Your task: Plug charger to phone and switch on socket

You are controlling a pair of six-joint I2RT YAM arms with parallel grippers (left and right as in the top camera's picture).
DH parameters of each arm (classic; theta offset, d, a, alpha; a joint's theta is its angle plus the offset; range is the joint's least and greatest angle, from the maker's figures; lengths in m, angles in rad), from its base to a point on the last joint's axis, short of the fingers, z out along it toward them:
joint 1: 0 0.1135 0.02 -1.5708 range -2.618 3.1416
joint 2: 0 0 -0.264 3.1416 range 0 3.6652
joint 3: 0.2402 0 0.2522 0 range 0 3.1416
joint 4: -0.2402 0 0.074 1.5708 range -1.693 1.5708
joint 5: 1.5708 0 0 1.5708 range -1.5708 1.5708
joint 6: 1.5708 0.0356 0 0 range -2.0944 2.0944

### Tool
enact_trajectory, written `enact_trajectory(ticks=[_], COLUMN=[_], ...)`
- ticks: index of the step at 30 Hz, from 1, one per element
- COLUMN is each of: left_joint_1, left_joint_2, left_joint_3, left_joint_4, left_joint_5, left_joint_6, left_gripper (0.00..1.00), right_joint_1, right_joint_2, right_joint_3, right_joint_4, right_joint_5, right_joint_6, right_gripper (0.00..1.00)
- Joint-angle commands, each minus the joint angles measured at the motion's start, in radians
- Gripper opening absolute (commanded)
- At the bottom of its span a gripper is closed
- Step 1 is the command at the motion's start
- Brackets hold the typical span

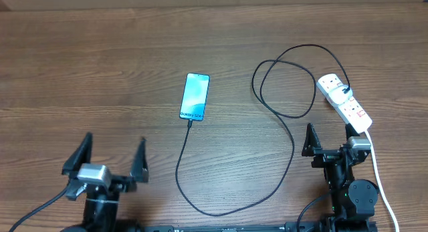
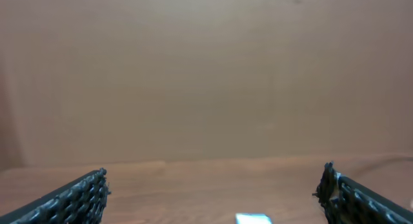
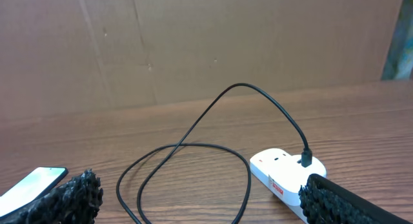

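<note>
The phone [image 1: 194, 96] lies flat mid-table with its screen lit; it also shows as a sliver [image 2: 253, 218] and at the lower left [image 3: 32, 184]. The black charger [image 1: 292, 146] runs from the white socket [image 1: 344, 101] in loops down and round to the phone's near end, where its plug [image 1: 190, 122] meets the edge. The cable enters the plug in the socket's [image 3: 284, 169] middle outlet. My left gripper [image 1: 114, 145] stands open near the front edge, well short of the phone. My right gripper [image 1: 329, 133] is open just in front of the socket, with nothing in it.
The socket's thick white cord [image 1: 378, 175] trails down past my right arm's base. A brown cardboard wall [image 3: 206, 43] stands behind the table. The charger's loops [image 3: 187, 161] lie on the wood beyond my right fingers.
</note>
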Motion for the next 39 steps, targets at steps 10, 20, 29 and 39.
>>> enact_trajectory(ticks=[10, 20, 29, 39], left_joint_1=[0.010, 0.012, 0.013, 0.032], left_joint_2=[-0.015, -0.016, -0.016, -0.016], left_joint_3=[-0.189, -0.391, -0.480, -0.480], left_joint_4=[0.177, 0.384, 0.418, 0.302], left_joint_5=[-0.216, -0.283, -0.343, -0.352], left_joint_6=[0.055, -0.015, -0.106, -0.103], left_gripper=[1.00, 1.00, 1.00, 1.00], right_joint_1=[-0.005, -0.005, -0.005, -0.005], right_joint_2=[-0.010, -0.010, -0.010, -0.010], right_joint_3=[-0.011, -0.011, -0.011, -0.011], right_joint_4=[0.005, 0.005, 0.005, 0.005], right_joint_5=[0.009, 0.009, 0.009, 0.009], right_joint_6=[-0.005, -0.005, -0.005, -0.005], right_gripper=[1.00, 1.00, 1.00, 1.00])
